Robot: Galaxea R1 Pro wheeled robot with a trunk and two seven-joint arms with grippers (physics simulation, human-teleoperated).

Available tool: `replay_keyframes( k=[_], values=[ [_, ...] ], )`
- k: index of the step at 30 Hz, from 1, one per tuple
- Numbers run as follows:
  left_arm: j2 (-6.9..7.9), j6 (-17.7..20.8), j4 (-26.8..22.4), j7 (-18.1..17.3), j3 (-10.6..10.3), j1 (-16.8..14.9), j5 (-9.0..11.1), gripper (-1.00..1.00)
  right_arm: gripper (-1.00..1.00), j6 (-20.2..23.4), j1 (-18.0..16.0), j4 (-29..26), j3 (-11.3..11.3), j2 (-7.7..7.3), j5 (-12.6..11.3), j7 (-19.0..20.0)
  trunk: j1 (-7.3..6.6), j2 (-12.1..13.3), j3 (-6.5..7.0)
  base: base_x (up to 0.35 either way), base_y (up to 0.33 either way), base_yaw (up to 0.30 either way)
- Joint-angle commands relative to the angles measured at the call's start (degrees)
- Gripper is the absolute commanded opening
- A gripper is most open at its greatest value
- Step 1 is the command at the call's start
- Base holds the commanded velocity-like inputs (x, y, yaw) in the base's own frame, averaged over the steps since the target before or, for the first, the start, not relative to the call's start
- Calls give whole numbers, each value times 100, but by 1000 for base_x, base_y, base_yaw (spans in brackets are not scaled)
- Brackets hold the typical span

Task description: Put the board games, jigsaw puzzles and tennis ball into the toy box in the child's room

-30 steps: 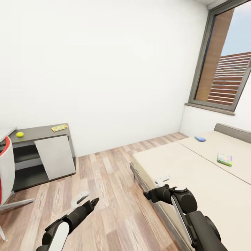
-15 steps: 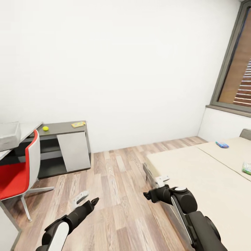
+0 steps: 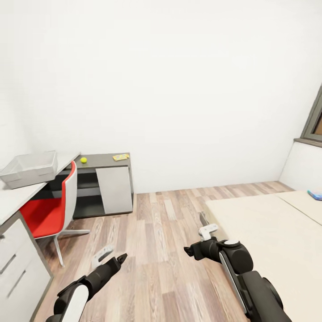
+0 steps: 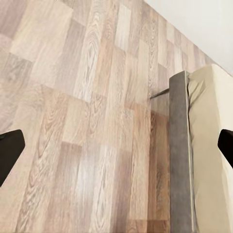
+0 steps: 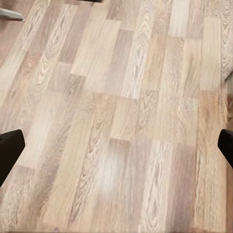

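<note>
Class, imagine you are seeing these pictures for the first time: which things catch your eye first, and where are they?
The red chair stands out at the left, tucked against the table that bears the pale grey toy box. On the table's dark far wing sits the small yellow-green tennis ball. The beige bed lies at the right.

1. Table [image 3: 20,193], far left: light grey top w/ dark grey wing at the far end; toy box [image 3: 30,168] sits on the grey part; tennis ball [image 3: 83,159] & slim yellow game box [image 3: 120,157] lie on the wing, apart.
2. Bed [image 3: 264,232], right: beige mattress; small light-blue box [image 3: 315,194] at far right edge.
3. Wood-plank floor [image 3: 156,232] between them; red chair [image 3: 53,208] stands by the table.
</note>
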Motion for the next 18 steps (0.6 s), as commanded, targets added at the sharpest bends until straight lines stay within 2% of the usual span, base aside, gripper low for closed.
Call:
replay_keyframes(
  k=[1, 7, 18],
  values=[
    [-5, 31, -8, 44, 8, -4, 61, 100, 100, 19, -4, -7, 5, -4, 60, 46, -1, -4, -7, -122, -85, 124],
    [-5, 31, -8, 45, 2, -4, 50, 100, 100, 19, -4, -7, 5, 0, 60, 46, -1, -4, -7, -163, -121, 80],
    [-5, 34, -6, 45, -2, -4, 41, 100, 100, 19, -4, -7, 5, 0, 60, 46, -1, -4, -7, -218, -169, 22]
  ],
)
